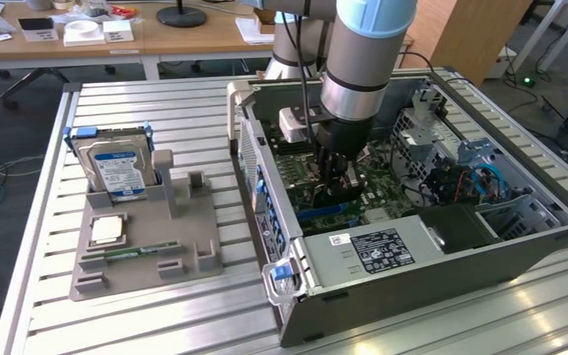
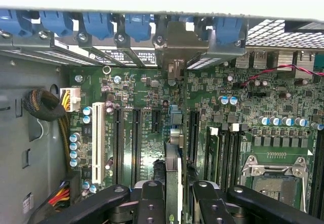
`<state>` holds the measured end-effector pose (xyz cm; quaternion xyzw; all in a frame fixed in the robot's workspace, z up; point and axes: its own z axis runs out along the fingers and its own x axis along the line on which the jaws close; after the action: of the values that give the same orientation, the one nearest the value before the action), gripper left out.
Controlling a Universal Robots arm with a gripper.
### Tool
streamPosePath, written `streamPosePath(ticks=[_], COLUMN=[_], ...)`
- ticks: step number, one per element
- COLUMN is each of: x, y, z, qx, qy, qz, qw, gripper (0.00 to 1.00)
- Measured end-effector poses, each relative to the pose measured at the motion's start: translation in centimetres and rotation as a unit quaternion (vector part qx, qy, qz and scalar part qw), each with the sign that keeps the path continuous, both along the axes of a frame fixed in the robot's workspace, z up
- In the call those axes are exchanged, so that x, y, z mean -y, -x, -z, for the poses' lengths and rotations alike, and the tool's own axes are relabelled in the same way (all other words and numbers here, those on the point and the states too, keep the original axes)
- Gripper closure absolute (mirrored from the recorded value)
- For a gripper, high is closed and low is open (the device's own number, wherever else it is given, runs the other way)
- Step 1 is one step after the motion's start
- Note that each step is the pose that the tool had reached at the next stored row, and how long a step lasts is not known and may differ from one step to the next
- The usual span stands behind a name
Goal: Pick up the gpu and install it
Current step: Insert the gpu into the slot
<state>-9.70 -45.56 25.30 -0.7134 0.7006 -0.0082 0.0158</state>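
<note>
Now the gripper (image 2: pixel 174 191), jaws closed partway on the gpu (image 2: pixel 173 155), holds it edge-on over the motherboard (image 2: pixel 243 113).

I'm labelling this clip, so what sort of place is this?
Probably a robotics lab or workshop: a robot arm reaches into an open computer case on a slatted metal table, with wooden office desks behind.
</note>
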Motion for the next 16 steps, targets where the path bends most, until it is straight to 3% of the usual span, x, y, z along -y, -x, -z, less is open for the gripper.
streamPosePath(ticks=[16], x=[0.10], y=[0.00], z=[0.36], qx=[-0.0004], qy=[0.0000], qz=[0.015], qw=[0.9999], gripper=[0.74])
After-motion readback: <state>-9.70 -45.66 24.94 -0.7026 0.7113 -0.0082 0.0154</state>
